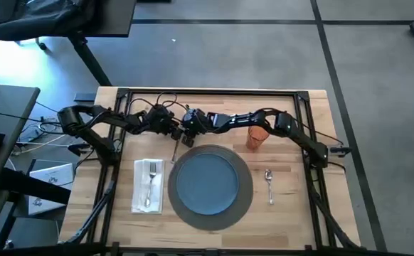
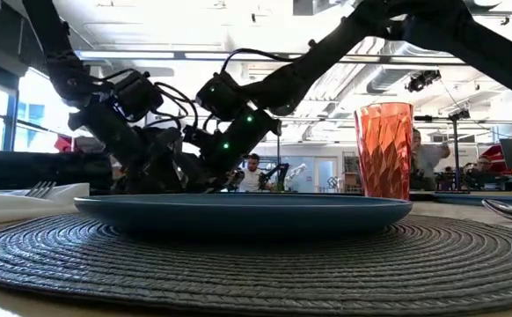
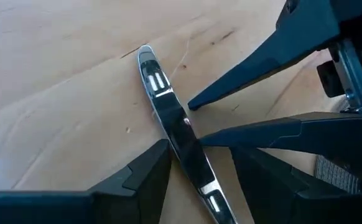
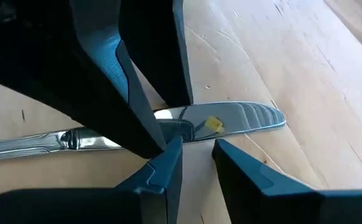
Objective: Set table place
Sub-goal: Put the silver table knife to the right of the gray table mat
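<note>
A silver knife lies flat on the wooden table, just beyond the far left rim of the blue plate. The plate sits on the round dark woven placemat. My left gripper is open, with one finger on each side of the knife's middle. My right gripper comes from the opposite side. It is open by a narrow gap, and its tips are at the blade's edge. In the high view both grippers meet over the knife. My left gripper has one finger lying against the side of the knife's middle, while the other finger stands apart from it. The knife rests flat on the table. My right gripper has its fingertips at the near edge of the blade. I cannot tell whether they touch it.
A white napkin with a fork lies left of the placemat, and a spoon lies right of it. An orange cup stands beyond the plate's right side, under the right arm. A black frame edges the table.
</note>
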Action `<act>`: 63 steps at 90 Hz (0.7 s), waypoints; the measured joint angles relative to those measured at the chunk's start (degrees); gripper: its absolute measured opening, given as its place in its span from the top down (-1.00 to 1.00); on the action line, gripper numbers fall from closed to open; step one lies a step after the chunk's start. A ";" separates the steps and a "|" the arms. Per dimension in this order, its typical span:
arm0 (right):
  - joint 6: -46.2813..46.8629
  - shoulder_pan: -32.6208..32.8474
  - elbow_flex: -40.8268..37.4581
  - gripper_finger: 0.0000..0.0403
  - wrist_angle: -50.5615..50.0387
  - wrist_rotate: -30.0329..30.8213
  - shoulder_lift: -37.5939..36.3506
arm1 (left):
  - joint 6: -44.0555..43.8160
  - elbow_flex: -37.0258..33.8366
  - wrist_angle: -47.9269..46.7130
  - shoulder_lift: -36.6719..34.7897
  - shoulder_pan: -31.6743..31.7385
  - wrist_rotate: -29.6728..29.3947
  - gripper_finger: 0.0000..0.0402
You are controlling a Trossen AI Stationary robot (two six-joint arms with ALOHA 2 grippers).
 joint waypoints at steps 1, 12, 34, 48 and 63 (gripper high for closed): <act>0.00 0.00 -0.01 0.59 0.00 0.00 0.00 | 0.00 -0.01 0.00 0.01 0.01 0.03 0.16; -0.50 0.00 -0.02 0.59 0.18 -0.06 0.04 | -0.02 -0.04 0.11 0.10 -0.05 0.59 0.16; -0.61 0.07 -0.06 0.59 1.90 -0.49 0.26 | 0.72 0.07 0.32 0.62 -0.40 4.49 0.19; -0.61 0.07 -0.06 0.59 1.88 -0.74 0.26 | 1.31 0.01 0.68 1.28 -0.44 4.69 0.35; -0.63 0.07 -0.06 0.59 1.77 -0.81 0.26 | 3.71 -0.03 0.36 1.50 -0.52 2.82 0.61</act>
